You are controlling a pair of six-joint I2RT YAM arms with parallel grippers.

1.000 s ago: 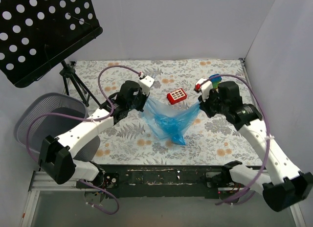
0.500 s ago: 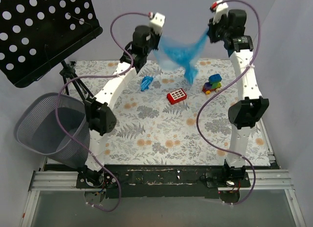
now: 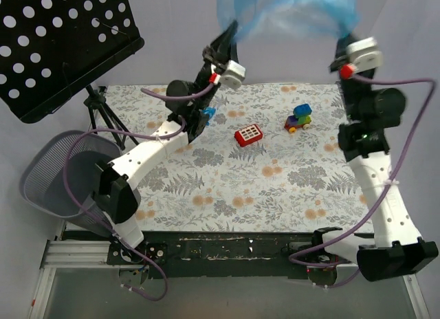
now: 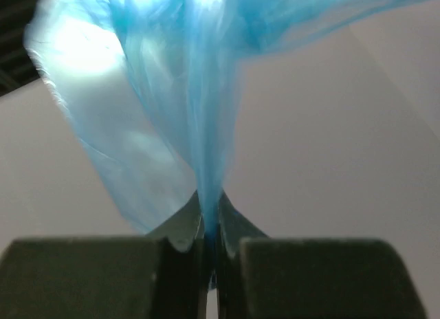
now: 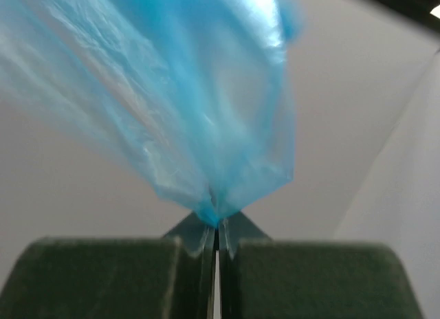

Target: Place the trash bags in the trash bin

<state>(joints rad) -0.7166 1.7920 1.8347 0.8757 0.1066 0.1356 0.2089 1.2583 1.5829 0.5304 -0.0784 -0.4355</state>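
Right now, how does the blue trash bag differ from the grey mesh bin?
The trash bag is thin, bright blue film; the trash bin is stiff dark grey mesh. The bag hangs stretched high between the left end effector and right end effector, both shut on it; the bin stands low, untouched. Both are partly see-through.

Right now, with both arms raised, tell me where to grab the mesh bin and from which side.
Pinch the trash bin by its rim, on the arc nearest the table, coming down from above. Its mouth faces up and the thin mesh wall suits a two-finger pinch. The round, tapered body looks too wide to span.
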